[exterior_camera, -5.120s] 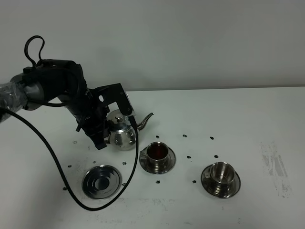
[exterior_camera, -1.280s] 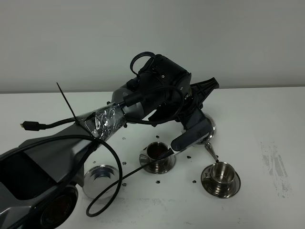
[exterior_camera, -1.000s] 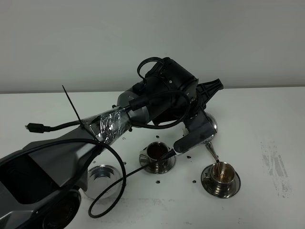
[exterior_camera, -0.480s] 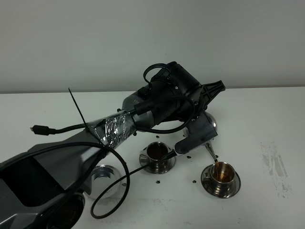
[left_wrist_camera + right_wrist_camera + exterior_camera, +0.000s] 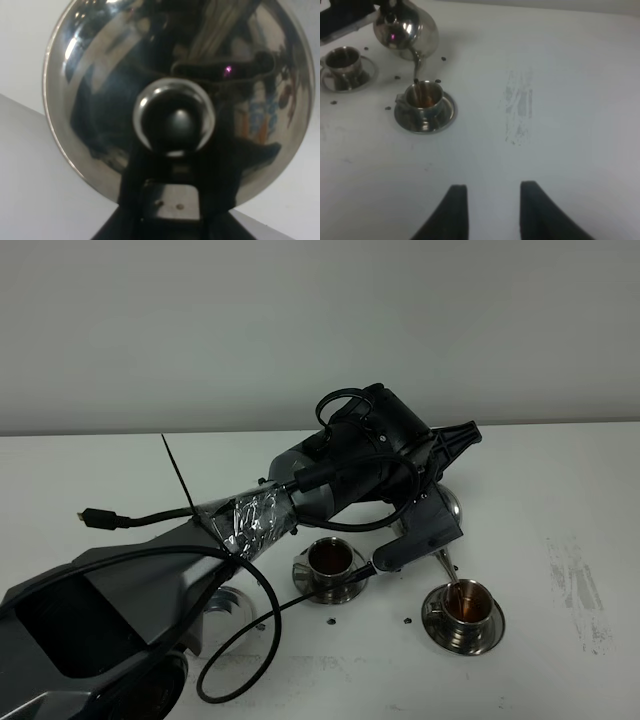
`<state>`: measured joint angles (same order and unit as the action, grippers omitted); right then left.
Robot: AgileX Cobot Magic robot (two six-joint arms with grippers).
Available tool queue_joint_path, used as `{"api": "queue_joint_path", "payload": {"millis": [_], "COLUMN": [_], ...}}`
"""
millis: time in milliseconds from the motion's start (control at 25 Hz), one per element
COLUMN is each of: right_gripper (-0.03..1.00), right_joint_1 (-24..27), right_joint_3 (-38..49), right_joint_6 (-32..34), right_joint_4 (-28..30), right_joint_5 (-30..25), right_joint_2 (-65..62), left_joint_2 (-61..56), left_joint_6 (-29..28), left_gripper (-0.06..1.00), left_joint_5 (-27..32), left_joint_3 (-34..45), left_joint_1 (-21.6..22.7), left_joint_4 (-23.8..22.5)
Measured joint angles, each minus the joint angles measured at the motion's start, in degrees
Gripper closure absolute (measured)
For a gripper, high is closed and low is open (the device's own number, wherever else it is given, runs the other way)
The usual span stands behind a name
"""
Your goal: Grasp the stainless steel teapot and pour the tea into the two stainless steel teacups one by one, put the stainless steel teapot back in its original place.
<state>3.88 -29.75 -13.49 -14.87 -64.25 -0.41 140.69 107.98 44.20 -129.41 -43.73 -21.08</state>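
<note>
Left claw [image 5: 430, 495] clamped on tilted teapot [image 5: 405, 27], pouring into teacup [image 5: 422, 97], right claw [image 5: 490, 202] spread, empty

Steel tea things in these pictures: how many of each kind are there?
Teapot: 1
Cups: 2
Saucers: 3
Total: 6
</note>
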Motion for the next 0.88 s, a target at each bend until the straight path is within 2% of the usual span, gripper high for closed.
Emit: {"api": "queue_joint_path", "payload": {"millis": [880], "right_gripper": [0.72], "right_joint_1": [0.0], "right_joint_3": [0.0], "right_joint_6": [0.86], "right_joint_4": [0.8], "right_joint_5": [0.0], "right_joint_2": [0.0], "left_joint_2": [0.0], "left_joint_6": [0.43], "left_gripper": [0.74], "left_joint_5": [-1.7], "left_joint_3": [0.0], "left_joint_1": [-0.36], "left_joint_4": [-2.07]}}
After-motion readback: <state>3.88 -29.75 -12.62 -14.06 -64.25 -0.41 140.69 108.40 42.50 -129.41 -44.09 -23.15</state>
